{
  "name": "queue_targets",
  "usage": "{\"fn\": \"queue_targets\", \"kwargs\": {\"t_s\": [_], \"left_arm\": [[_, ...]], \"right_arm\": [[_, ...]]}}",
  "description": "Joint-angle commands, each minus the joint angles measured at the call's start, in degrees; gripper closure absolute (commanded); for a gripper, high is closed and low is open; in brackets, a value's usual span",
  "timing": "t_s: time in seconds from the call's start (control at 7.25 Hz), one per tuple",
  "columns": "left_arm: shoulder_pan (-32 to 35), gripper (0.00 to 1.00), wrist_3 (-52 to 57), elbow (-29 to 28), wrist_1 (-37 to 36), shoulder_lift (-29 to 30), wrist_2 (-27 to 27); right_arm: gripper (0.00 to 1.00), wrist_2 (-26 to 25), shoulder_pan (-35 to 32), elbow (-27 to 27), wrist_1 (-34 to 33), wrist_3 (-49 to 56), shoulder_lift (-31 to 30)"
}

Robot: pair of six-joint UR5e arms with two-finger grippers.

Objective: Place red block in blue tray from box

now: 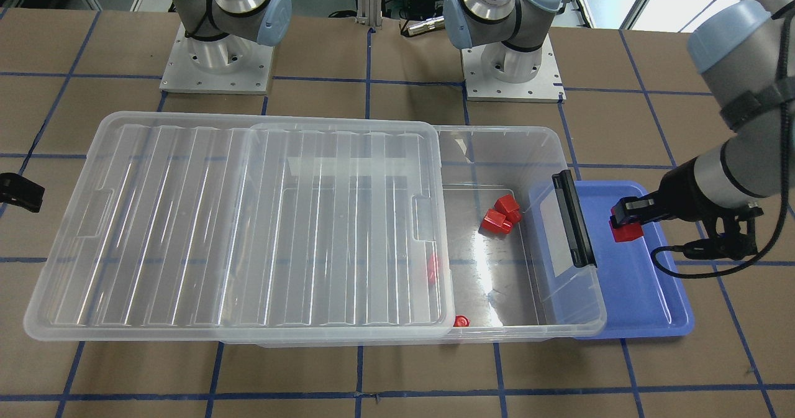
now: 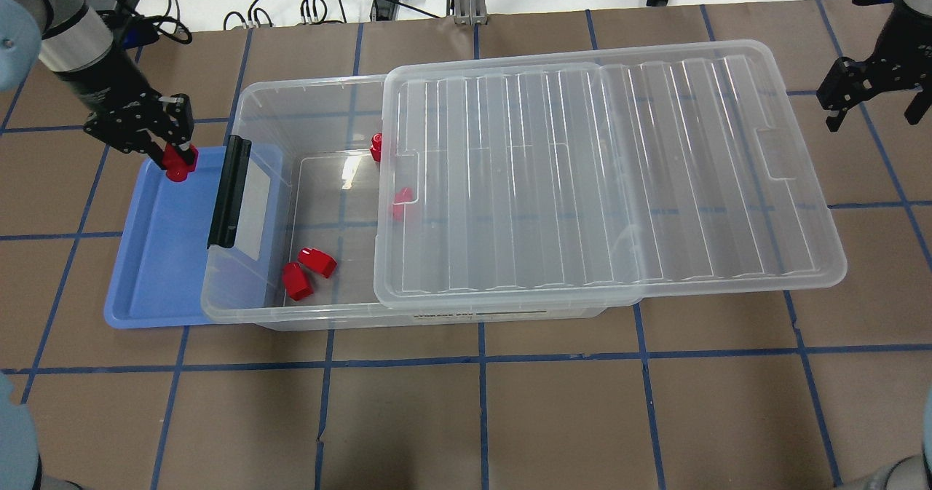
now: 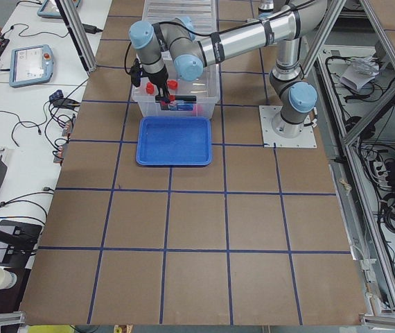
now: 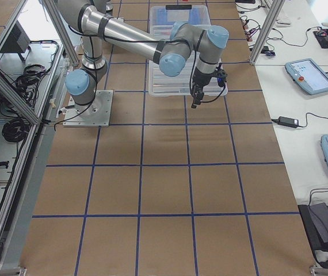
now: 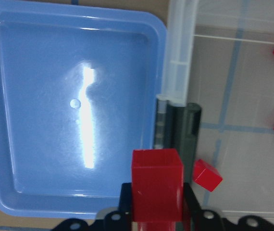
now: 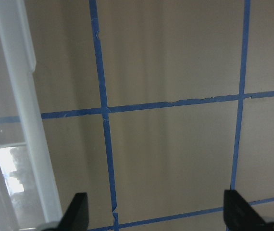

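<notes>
My left gripper (image 2: 177, 164) is shut on a red block (image 2: 175, 162) and holds it above the far part of the blue tray (image 2: 156, 257); the block also shows in the left wrist view (image 5: 156, 185) and in the front view (image 1: 625, 229). The clear box (image 2: 320, 206) lies beside the tray, its lid (image 2: 604, 177) slid aside. Several red blocks (image 2: 309, 271) lie on the box floor. My right gripper (image 2: 866, 108) is open and empty over the table, past the lid's end.
The box's black latch bar (image 2: 228, 191) stands at the short end that overlaps the tray. The brown tabletop (image 2: 480, 417) carries blue tape lines. Both arm bases (image 1: 217, 58) stand at the table's robot side.
</notes>
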State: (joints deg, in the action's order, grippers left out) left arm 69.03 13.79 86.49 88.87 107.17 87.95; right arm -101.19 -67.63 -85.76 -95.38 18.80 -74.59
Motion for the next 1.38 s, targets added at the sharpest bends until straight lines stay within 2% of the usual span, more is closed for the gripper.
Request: {"fn": "queue_targets", "kwargs": {"t_s": [0.0,0.14,0.28,0.41,0.55,0.69,0.83,0.97,1.24], "left_arm": [[-5.7,0.99,4.0,4.1,-5.2,2.9,-1.0],[-7.2,0.99,4.5,8.2,-8.0,4.8,-1.0],[-7.3,0.98,4.6,12.8,-16.9,6.0,-1.1],[-7.4,0.97,4.7,14.8,-19.7,6.7,-1.0],[-7.4,0.79,4.8,14.9,-20.0,6.9,-1.0],[-7.4,0.24,4.8,14.7,-20.0,6.4,-0.9],[-6.3,0.00,4.1,13.4,-18.0,4.6,-0.7],[-5.4,0.00,3.9,10.8,-14.2,2.7,-0.4],[-1.3,0.00,-0.6,1.9,1.1,-1.5,-0.2]], "right_arm": [[0.00,0.1,0.1,-2.2,-1.6,0.5,0.4],[0.00,0.1,0.1,-2.7,-3.4,0.9,0.6],[0.00,0.2,0.1,-2.9,-3.3,0.9,1.0],[0.00,0.2,0.1,-3.5,-3.5,0.5,1.0],[0.00,0.2,0.1,-3.9,-3.8,0.4,1.0],[0.00,0.3,0.1,-4.2,-3.7,0.3,1.0],[0.00,0.4,0.0,-4.2,-3.5,0.3,1.0],[0.00,0.5,0.0,-4.2,-3.5,0.3,1.0],[0.00,0.5,-0.2,-4.2,-3.1,0.4,0.9]]}}
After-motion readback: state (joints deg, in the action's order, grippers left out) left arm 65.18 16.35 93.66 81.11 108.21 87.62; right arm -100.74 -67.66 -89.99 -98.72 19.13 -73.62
